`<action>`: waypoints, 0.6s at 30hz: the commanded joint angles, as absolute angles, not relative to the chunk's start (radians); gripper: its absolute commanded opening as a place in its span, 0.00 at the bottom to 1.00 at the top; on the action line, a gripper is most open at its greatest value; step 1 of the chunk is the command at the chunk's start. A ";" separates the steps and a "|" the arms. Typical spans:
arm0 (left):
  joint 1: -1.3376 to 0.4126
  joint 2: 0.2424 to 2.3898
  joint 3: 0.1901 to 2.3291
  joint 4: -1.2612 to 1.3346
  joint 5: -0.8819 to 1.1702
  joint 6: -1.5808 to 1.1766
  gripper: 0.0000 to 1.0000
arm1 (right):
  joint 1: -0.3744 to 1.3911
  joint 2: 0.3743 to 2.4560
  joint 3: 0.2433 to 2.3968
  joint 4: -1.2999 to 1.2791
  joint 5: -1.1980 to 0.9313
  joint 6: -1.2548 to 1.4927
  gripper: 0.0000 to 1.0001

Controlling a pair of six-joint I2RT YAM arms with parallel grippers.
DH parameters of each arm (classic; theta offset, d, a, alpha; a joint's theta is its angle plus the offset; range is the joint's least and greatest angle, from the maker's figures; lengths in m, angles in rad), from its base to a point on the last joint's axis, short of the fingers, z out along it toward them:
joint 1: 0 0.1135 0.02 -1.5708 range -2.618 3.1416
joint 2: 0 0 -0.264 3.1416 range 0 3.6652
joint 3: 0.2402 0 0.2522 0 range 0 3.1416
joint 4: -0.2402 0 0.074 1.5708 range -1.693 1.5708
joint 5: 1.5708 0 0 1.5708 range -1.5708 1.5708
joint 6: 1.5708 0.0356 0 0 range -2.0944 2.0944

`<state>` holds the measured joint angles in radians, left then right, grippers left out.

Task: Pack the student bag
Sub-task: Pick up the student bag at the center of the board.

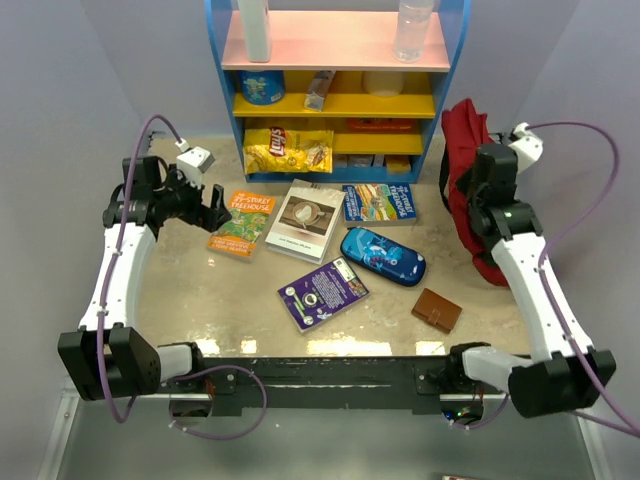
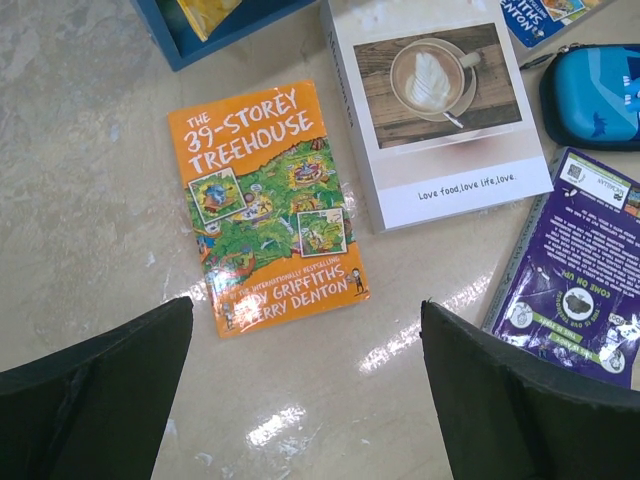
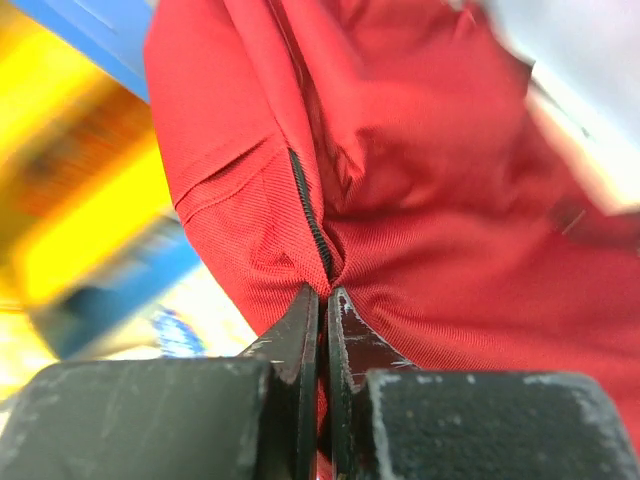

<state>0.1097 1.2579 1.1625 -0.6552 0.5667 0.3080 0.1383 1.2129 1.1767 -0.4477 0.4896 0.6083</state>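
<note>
The right pincer (image 3: 322, 300) nips the soft student bag (image 1: 462, 150).
Top view: the student bag slumps at the far right edge of the tabletop (image 1: 200, 300). Left wrist: the left pincer (image 2: 308, 340) gapes wide over an orange book (image 2: 265, 205). Right wrist: the right pincer is clenched on cloth by the zip (image 3: 312, 215). The bag looks floppy, so a fold or strap is best to grab.

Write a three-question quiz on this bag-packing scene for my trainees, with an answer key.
1. True or false: the left claw is open near the orange book.
2. The right claw is shut on: A. the red bag; B. a pencil case; C. a wallet.
3. How many books lie on the table?
Key: 1 true; 2 A; 3 four: the orange book, white book, blue book, purple book.
</note>
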 commanded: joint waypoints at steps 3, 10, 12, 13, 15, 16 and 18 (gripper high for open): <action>0.107 1.221 1.175 -0.686 0.614 0.327 1.00 | 0.199 1.083 1.330 -0.491 0.557 0.626 0.00; 0.107 1.223 1.233 -0.724 0.649 0.318 1.00 | 0.277 0.939 1.428 -0.551 0.607 0.652 0.00; 0.106 1.223 1.241 -0.724 0.650 0.310 1.00 | 0.287 0.913 1.454 -0.577 0.612 0.664 0.00; 0.107 1.221 1.246 -0.726 0.652 0.307 1.00 | 0.290 0.902 1.468 -0.577 0.606 0.664 0.00; 0.106 1.220 1.252 -0.732 0.653 0.304 1.00 | 0.290 0.873 1.482 -0.574 0.589 0.658 0.00; 0.106 1.220 1.256 -0.735 0.657 0.304 1.00 | 0.288 0.868 1.497 -0.572 0.572 0.654 0.00; 0.107 1.215 1.262 -0.742 0.672 0.301 1.00 | 0.290 0.851 1.515 -0.562 0.548 0.629 0.00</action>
